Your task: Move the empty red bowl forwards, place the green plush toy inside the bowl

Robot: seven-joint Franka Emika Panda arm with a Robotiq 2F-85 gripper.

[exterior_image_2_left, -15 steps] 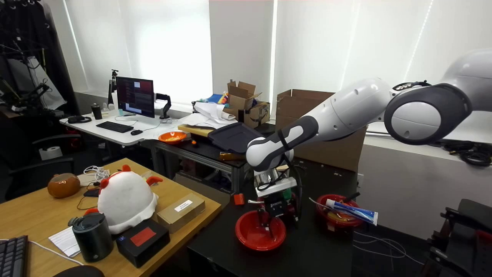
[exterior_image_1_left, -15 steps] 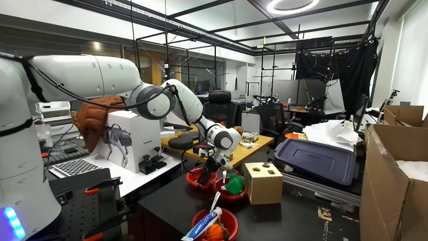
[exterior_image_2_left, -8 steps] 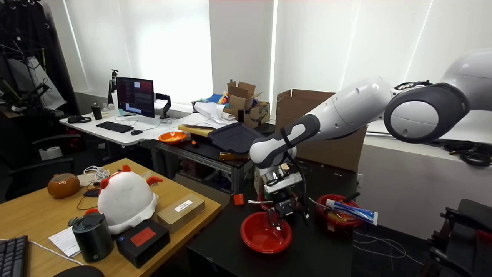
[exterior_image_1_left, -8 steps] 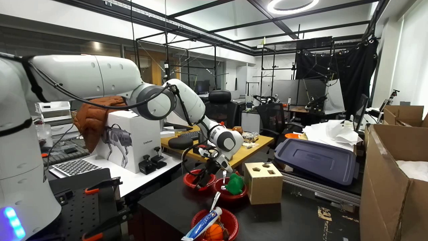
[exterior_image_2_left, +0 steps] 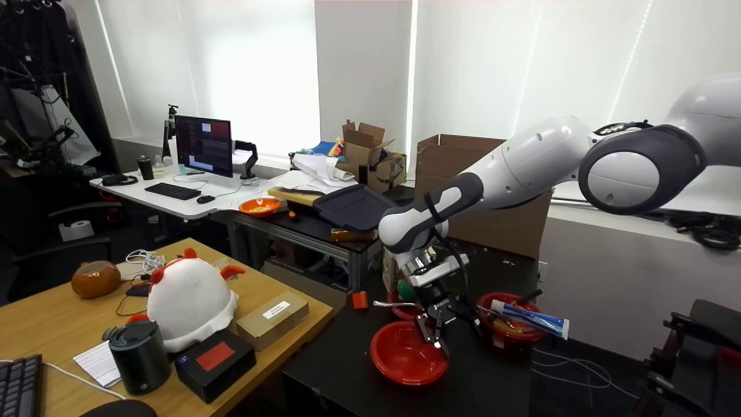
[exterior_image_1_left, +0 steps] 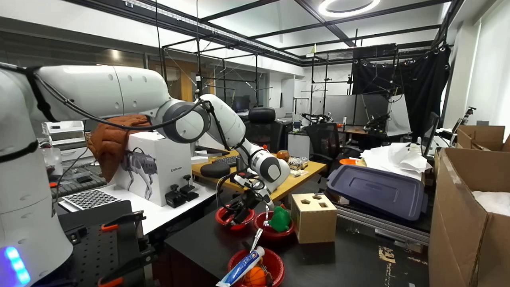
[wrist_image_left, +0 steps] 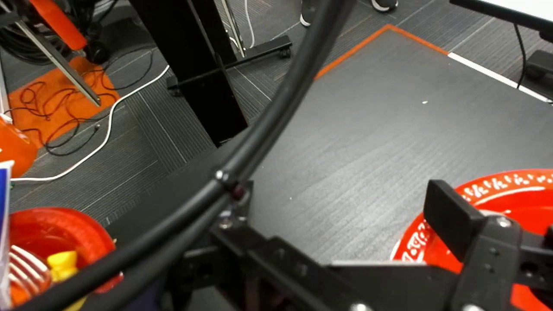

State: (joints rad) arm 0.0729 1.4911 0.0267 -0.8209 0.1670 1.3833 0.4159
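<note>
The empty red bowl point(exterior_image_2_left: 405, 362) sits on the black table and shows at the right of the wrist view point(wrist_image_left: 527, 207). My gripper point(wrist_image_left: 343, 198) stands open, its jaws wide apart with nothing between them. One finger point(wrist_image_left: 451, 220) reaches over the bowl's rim; I cannot tell whether it presses on the wall. In the wrist view a cable partly covers the opposite finger. The green plush toy point(exterior_image_1_left: 280, 220) rests in another red bowl point(exterior_image_1_left: 275, 236) beside the empty one, and in an exterior view only a bit of the toy point(exterior_image_2_left: 405, 291) shows behind the gripper.
A wooden block box point(exterior_image_1_left: 313, 223) stands against the toy's bowl. Another red bowl point(exterior_image_1_left: 275, 263) holds toothpaste point(exterior_image_1_left: 243, 266) and an orange ball point(exterior_image_1_left: 255, 276). A red block point(exterior_image_2_left: 360, 300) lies near the table's edge. A silver utensil point(exterior_image_2_left: 393, 304) juts from the toy's bowl.
The empty bowl has slid, rightwards in an exterior view, together with my gripper, away from the toy's bowl. The gripper has tilted. Its jaws stayed open, and more of the toy shows now.
</note>
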